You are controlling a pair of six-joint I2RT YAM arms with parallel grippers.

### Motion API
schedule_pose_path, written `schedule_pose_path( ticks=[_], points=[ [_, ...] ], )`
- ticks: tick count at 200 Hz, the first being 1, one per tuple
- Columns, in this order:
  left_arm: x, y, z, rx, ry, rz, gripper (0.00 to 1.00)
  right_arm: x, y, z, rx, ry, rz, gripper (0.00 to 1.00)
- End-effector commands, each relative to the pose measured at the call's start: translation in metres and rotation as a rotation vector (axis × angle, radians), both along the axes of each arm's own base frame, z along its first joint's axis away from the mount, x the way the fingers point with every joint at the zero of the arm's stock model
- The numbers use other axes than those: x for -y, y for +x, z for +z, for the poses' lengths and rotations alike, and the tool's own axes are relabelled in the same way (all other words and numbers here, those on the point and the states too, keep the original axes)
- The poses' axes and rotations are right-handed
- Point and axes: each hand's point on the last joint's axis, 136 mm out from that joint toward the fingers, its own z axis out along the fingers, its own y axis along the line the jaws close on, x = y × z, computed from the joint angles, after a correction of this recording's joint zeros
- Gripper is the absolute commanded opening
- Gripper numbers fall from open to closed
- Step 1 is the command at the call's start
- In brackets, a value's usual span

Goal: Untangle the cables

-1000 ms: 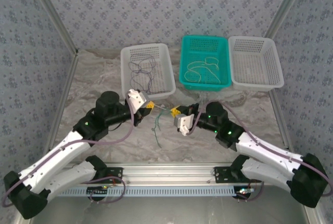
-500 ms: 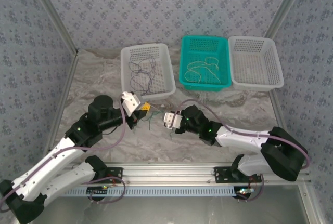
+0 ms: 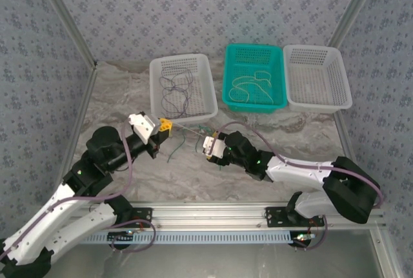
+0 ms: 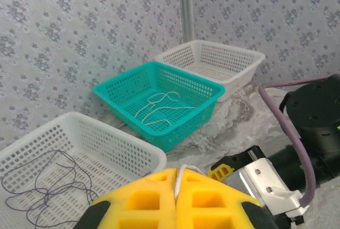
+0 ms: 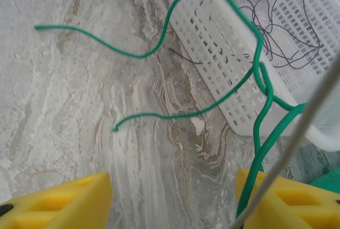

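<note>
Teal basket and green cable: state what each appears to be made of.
Teal basket: likely moulded plastic, slightly glossy; uniform colour, regular grid of holes. Green cable: probably plastic-sheathed wire, smooth, faint sheen; it holds loose bends. Core not visible.

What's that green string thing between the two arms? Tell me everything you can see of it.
The green cable is a very thin, smooth, plastic-looking strand, loose and kinked. It loops past the corner of the white basket, twists on itself once, and its two free ends reach out over the marbled table. A whitish cable crosses it beside the open right hand.
</note>
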Motion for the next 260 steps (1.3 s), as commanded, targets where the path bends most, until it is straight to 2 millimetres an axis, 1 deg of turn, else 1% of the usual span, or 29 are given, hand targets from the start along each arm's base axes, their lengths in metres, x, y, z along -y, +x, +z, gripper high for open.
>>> schedule_pose_path(
  ticks=[1, 14, 20, 34, 49, 64, 75, 95, 103, 117, 132, 148, 159, 173, 184, 198, 215, 235, 238, 240, 255, 260],
  points=[
    [-0.002, 0.004, 0.009, -0.019, -0.019, 0.032, 0.00, 0.000, -0.006, 0.025, -0.029, 0.092, -0.006, 0.69],
    [0.002, 0.002, 0.010, -0.017, -0.041, 0.009, 0.00, 0.001, -0.008, 0.041, -0.022, 0.143, -0.010, 0.71],
    [0.003, 0.001, 0.013, -0.009, -0.055, -0.002, 0.00, 0.002, -0.007, 0.053, -0.018, 0.182, -0.020, 0.72],
    [0.010, -0.003, 0.016, -0.001, -0.073, -0.044, 0.00, 0.003, -0.007, 0.072, -0.026, 0.254, -0.024, 0.75],
    [0.018, -0.005, 0.015, -0.012, -0.064, -0.088, 0.00, 0.004, -0.006, 0.089, -0.057, 0.319, -0.022, 0.82],
    [0.024, -0.004, 0.014, -0.030, -0.060, -0.106, 0.00, 0.001, -0.006, 0.095, -0.094, 0.337, 0.002, 0.99],
    [0.025, -0.003, 0.014, -0.036, -0.068, -0.106, 0.00, -0.002, -0.005, 0.098, -0.101, 0.344, 0.013, 1.00],
    [0.025, -0.004, 0.023, -0.030, -0.112, -0.106, 0.00, -0.012, -0.004, 0.109, -0.095, 0.397, 0.039, 1.00],
    [0.025, -0.005, 0.027, -0.021, -0.128, -0.110, 0.00, -0.017, -0.003, 0.109, -0.101, 0.409, 0.046, 1.00],
    [0.022, -0.008, 0.036, -0.001, -0.153, -0.108, 0.00, -0.026, 0.001, 0.096, -0.134, 0.396, 0.045, 0.98],
    [0.017, -0.008, 0.042, 0.011, -0.165, -0.092, 0.00, -0.037, 0.006, 0.072, -0.189, 0.353, 0.024, 0.93],
    [0.011, -0.007, 0.045, 0.014, -0.164, -0.062, 0.00, -0.049, 0.003, 0.045, -0.218, 0.309, 0.028, 0.85],
    [0.007, -0.006, 0.047, 0.015, -0.161, -0.043, 0.00, -0.056, -0.003, 0.026, -0.233, 0.285, 0.049, 0.84],
    [0.005, -0.006, 0.048, 0.012, -0.154, -0.033, 0.00, -0.062, -0.012, 0.012, -0.253, 0.270, 0.081, 0.84],
    [0.005, -0.006, 0.046, 0.007, -0.144, -0.031, 0.00, -0.063, -0.016, 0.008, -0.272, 0.274, 0.096, 0.85],
    [0.006, -0.004, 0.042, -0.001, -0.129, -0.029, 0.00, -0.064, -0.023, 0.008, -0.310, 0.274, 0.132, 0.88],
    [0.008, -0.002, 0.038, -0.010, -0.120, -0.024, 0.00, -0.066, -0.033, 0.011, -0.363, 0.265, 0.162, 0.94],
    [0.009, 0.001, 0.037, -0.011, -0.131, -0.017, 0.00, -0.068, -0.029, 0.018, -0.417, 0.335, 0.100, 0.97],
    [0.009, 0.001, 0.037, -0.012, -0.133, -0.015, 0.00, -0.069, -0.028, 0.022, -0.419, 0.362, 0.092, 0.97],
    [0.009, 0.002, 0.037, -0.010, -0.135, -0.016, 0.00, -0.069, -0.027, 0.020, -0.430, 0.370, 0.078, 0.97],
    [0.009, 0.003, 0.038, -0.008, -0.144, -0.012, 0.00, -0.074, -0.017, 0.022, -0.464, 0.490, -0.015, 0.98],
    [0.009, 0.003, 0.038, -0.008, -0.144, -0.010, 0.00, -0.078, -0.016, 0.022, -0.493, 0.527, -0.033, 0.98]
  ],
)
